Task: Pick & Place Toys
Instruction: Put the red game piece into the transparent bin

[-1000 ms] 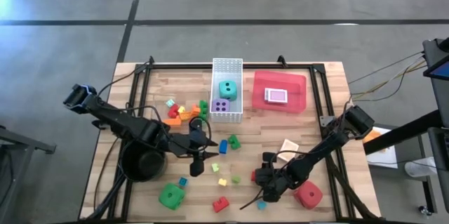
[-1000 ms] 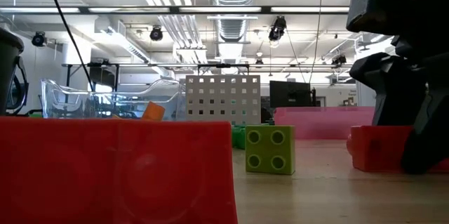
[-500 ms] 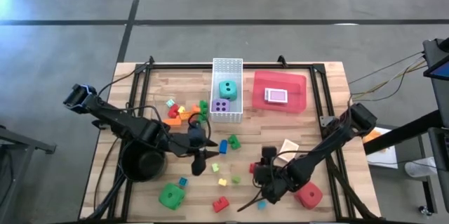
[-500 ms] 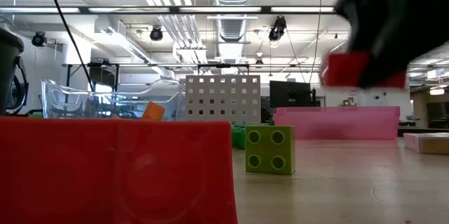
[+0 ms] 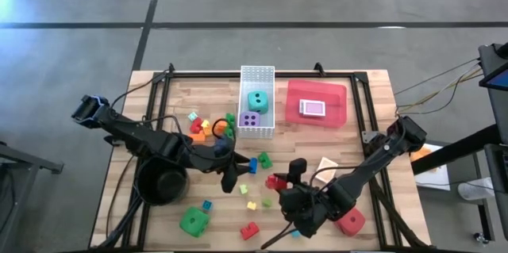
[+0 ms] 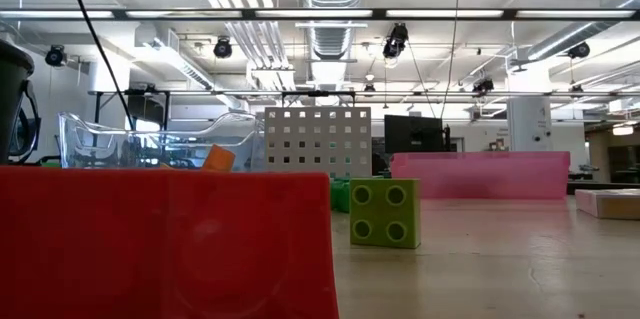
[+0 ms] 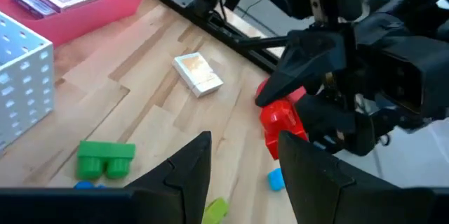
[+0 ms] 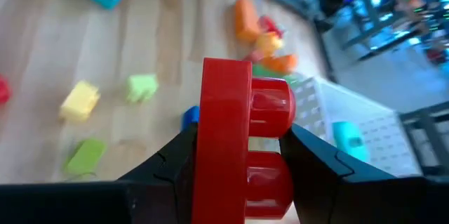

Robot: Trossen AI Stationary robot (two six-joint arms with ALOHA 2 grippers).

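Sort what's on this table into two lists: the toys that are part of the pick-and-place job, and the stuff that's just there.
Job things:
red brick, held by the right gripper
teal die and purple die, in the white basket
green die
red die
card pack in the red tray
loose small bricks

Just there:
black pot
left gripper, empty

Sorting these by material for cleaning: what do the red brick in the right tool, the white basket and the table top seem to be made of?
Red brick: likely hard moulded plastic, glossy, with round studs. White basket: probably plastic or coated metal; its walls are perforated in an even grid, matte. Table top: wood planks, with visible grain and seams, pale, low sheen.
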